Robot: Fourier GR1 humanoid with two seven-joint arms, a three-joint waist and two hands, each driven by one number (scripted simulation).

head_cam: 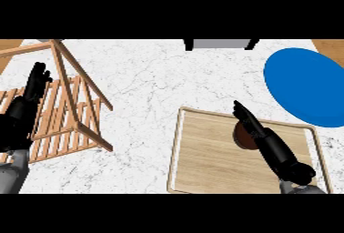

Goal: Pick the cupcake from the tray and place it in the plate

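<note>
So the light wooden rectangular tray [222, 159] with the pale raised rim sits near the right side of the white marble counter [148, 77]. On it, toward the middle of its far part, there's the cupcake [242, 137], a small brown round thing, partly hidden behind the robot's right hand [269, 143]. That hand lies over the tray with its fingers stretched out straight, pointing far and a bit left, right up against the cupcake's right side. It isn't curled round it, and I can't tell whether it actually touches.

The big round blue plate [302, 86] is further away and to the right of the tray, partly cut off by the edge, well apart from the cupcake.

Over on the left, the left hand [27, 102] is up with fingers straight, resting in front of a slatted orange-brown wooden rack [67, 118].

At the far edge there's a grey boxy thing with dark legs [218, 44].
</note>
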